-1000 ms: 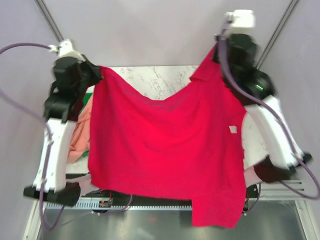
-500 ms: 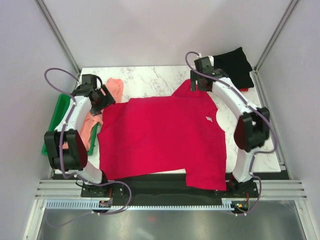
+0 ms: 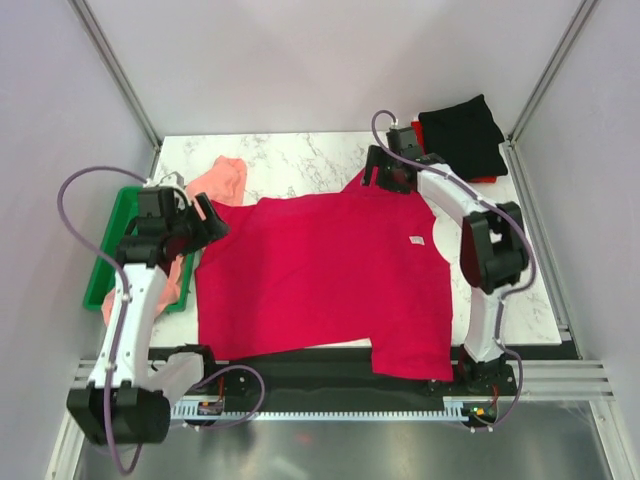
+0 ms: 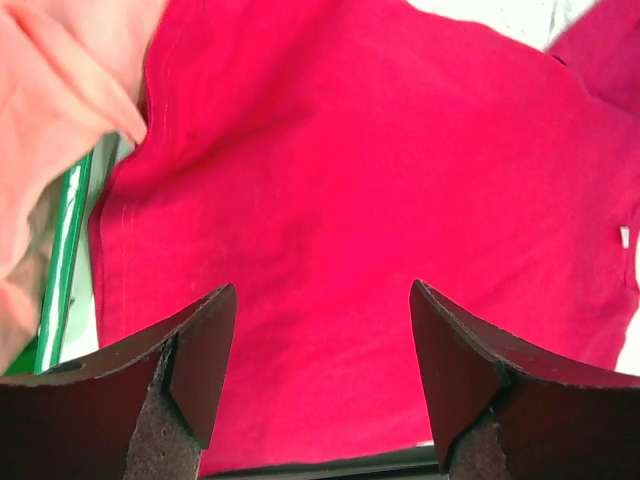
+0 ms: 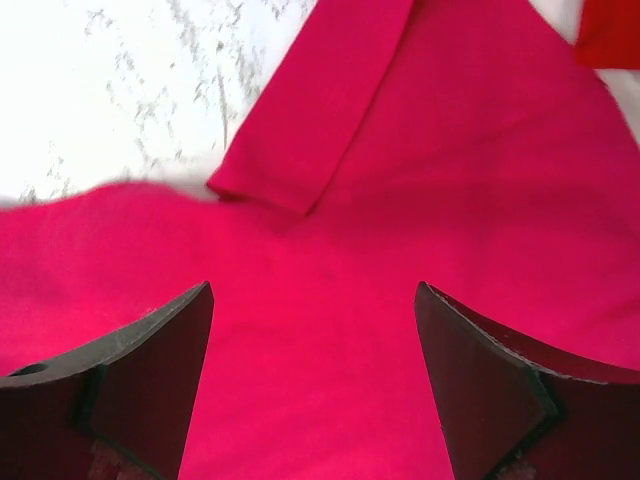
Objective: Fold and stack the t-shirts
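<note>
A crimson t-shirt [image 3: 320,280] lies spread flat on the marble table, its white label [image 3: 416,238] near the right side and its lower right corner hanging over the near edge. My left gripper [image 3: 210,225] hovers open at the shirt's left edge, nothing between its fingers [image 4: 322,287]. My right gripper [image 3: 375,175] is open over the far right corner [image 5: 314,285], where a sleeve [image 5: 320,110] lies folded over. A salmon-pink t-shirt [image 3: 225,178] lies bunched at the left. A black t-shirt [image 3: 462,125] sits folded at the far right on a bright red one [image 5: 610,30].
A green plastic tray [image 3: 105,265] stands at the table's left edge, with part of the pink cloth draped into it [image 4: 60,150]. Bare marble [image 3: 300,155] shows along the far side. Metal frame posts rise at both far corners.
A second ago both grippers held the crimson shirt up in the air. It has since dropped flat onto the table; both grippers have opened, let go and come down low.
</note>
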You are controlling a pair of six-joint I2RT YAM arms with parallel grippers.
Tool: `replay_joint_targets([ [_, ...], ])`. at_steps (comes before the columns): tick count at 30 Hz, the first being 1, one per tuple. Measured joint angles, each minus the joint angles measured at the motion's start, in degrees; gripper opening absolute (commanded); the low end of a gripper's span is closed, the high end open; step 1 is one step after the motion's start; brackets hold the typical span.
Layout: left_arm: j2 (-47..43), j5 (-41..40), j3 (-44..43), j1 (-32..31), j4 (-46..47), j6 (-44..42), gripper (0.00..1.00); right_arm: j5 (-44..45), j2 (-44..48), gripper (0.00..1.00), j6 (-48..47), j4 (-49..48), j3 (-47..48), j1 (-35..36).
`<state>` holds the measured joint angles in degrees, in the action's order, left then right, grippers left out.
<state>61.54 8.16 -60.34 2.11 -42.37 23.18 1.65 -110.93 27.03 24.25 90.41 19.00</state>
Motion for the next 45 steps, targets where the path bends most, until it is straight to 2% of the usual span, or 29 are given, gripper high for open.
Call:
replay_joint_targets([
  [4, -10.38, 0.96, 4.33, 0.00, -2.14, -0.13, 0.77, -2.16, -11.17, 0.84, 1.70, -0.74, 9.09, -1.38],
  [8, -18.71, 0.85, 8.90, -0.26, -2.23, -0.11, 0.76, -1.79, -18.62, 0.83, 2.16, -0.81, 17.86, -2.43],
  [11, -22.01, 0.83, 11.82, -0.37, -0.87, -0.11, 0.76, -1.20, -23.63, 0.83, 2.14, -1.49, 24.33, -2.91],
  [16, -22.69, 0.76, 13.88, -0.72, 0.09, -0.11, 0.75, 0.42, -29.81, 0.83, 2.05, -1.88, 31.32, -2.99],
  [26, -21.90, 0.85, 13.88, -1.22, 1.92, -0.11, 0.74, 3.17, -32.33, 0.83, 1.68, -2.27, 33.33, -3.41],
  [37, -21.88, 0.98, 13.88, -1.25, 2.23, -0.11, 0.73, 1.60, -35.36, 0.81, 3.80, -6.36, 35.32, -3.52],
  [41, -21.70, 0.98, 13.92, -1.25, 2.25, -0.11, 0.72, -2.64, -35.63, 0.80, 7.21, -11.39, 35.34, -3.48],
  [45, -21.33, 0.98, 14.03, -1.25, 2.25, -0.11, 0.72, -7.21, -37.16, 0.87, 12.94, -20.31, 37.05, -2.91],
])
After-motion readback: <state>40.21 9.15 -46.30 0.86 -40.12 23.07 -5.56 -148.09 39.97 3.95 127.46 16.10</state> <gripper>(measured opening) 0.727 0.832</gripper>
